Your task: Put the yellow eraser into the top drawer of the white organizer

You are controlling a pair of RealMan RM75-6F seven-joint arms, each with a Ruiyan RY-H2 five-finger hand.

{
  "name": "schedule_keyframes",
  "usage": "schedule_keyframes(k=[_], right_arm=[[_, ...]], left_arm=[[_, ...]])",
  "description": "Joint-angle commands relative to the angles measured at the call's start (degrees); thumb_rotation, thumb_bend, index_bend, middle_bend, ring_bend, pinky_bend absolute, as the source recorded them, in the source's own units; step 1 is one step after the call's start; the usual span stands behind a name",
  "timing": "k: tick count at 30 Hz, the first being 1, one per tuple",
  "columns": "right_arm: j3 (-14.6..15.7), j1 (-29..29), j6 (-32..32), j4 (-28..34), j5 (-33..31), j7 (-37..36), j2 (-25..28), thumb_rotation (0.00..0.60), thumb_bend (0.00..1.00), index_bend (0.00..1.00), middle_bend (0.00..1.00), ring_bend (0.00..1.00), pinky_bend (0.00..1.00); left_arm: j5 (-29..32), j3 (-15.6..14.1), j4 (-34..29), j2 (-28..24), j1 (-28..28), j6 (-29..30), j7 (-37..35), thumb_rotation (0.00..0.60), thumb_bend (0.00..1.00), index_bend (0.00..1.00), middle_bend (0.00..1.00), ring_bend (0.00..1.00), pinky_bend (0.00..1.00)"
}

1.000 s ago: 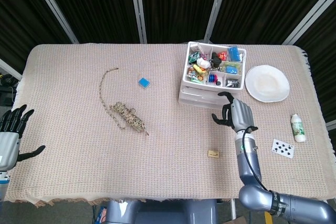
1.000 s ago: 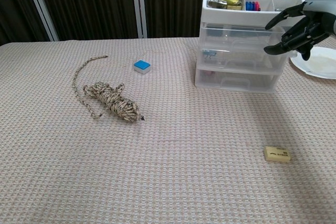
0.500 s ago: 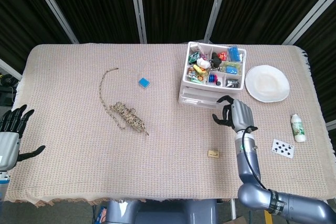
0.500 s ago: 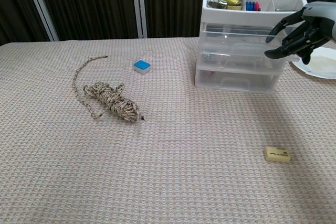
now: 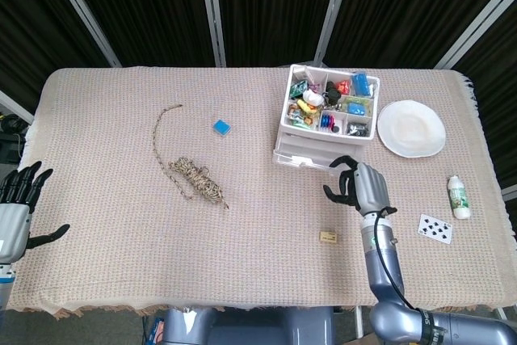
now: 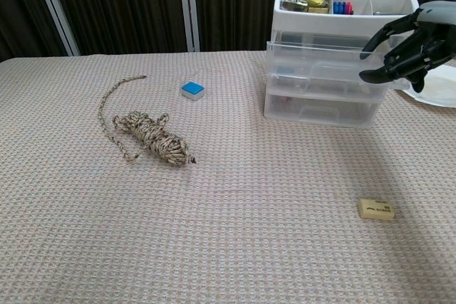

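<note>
The yellow eraser (image 5: pixel 328 237) (image 6: pixel 375 208) lies flat on the cloth, in front of the white organizer (image 5: pixel 300 153) (image 6: pixel 320 108). The organizer's top drawer (image 6: pixel 320 58) stands pulled out a little toward me. My right hand (image 5: pixel 359 185) (image 6: pixel 406 46) is at the drawer's front right, fingers curled and hooked on its front edge; the eraser lies apart from it, nearer to me. My left hand (image 5: pixel 19 199) hangs past the table's left edge, fingers spread and holding nothing.
A tray of small items (image 5: pixel 330 101) tops the organizer. A coiled rope (image 5: pixel 194 177) and a blue block (image 5: pixel 221 127) lie on the left half. A white plate (image 5: pixel 411 128), a small bottle (image 5: pixel 459 197) and a playing card (image 5: pixel 435 229) lie at the right.
My right hand has drawn back toward me, and the top drawer has slid out with it. The eraser and my left hand have not moved.
</note>
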State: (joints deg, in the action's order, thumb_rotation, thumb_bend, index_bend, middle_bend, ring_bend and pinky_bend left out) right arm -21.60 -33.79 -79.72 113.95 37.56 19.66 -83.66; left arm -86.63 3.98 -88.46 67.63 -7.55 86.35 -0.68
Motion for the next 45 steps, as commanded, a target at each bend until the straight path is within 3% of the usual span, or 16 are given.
schedule_keyframes(k=[1, 15, 22, 29, 37, 45], right_arm=[[0.50, 0.60, -0.41, 0.72, 0.38, -0.29, 0.22, 0.600, 0.20, 0.42, 0.80, 0.76, 0.68], [2.27, 2.60, -0.84, 3.01, 3.30, -1.48, 0.76, 0.600, 0.20, 0.39, 0.79, 0.76, 0.68], [3.71, 3.61, -1.47, 4.81, 5.94, -1.51, 1.13, 0.600, 0.20, 0.23, 0.79, 0.75, 0.68], [4.79, 5.30, -3.15, 8.00, 10.04, -2.27, 2.28, 0.600, 0.17, 0.18, 0.79, 0.75, 0.68], [6.96, 6.60, -5.54, 14.32, 16.61, 2.90, 7.35, 0.600, 0.09, 0.19, 0.78, 0.75, 0.68], [10.86, 8.68, -2.81, 17.18, 19.87, 3.91, 14.75, 0.600, 0.09, 0.19, 0.78, 0.75, 0.68]], left_arm=[[-0.04, -0.02, 0.02, -0.01, 0.02, 0.03, -0.04, 0.600, 0.00, 0.09, 0.00, 0.00, 0.00], [-0.04, -0.02, 0.05, 0.00, 0.01, 0.02, -0.06, 0.600, 0.00, 0.09, 0.00, 0.00, 0.00], [-0.12, -0.07, 0.05, -0.05, 0.00, 0.01, -0.21, 0.600, 0.00, 0.09, 0.00, 0.00, 0.00], [-0.19, -0.09, 0.08, -0.07, 0.02, 0.06, -0.38, 0.600, 0.00, 0.09, 0.00, 0.00, 0.00], [0.03, -0.03, -0.04, -0.11, 0.05, 0.00, -0.58, 0.600, 0.00, 0.09, 0.00, 0.00, 0.00], [-0.16, -0.10, -0.03, -0.20, 0.04, 0.01, -0.85, 0.600, 0.00, 0.09, 0.00, 0.00, 0.00]])
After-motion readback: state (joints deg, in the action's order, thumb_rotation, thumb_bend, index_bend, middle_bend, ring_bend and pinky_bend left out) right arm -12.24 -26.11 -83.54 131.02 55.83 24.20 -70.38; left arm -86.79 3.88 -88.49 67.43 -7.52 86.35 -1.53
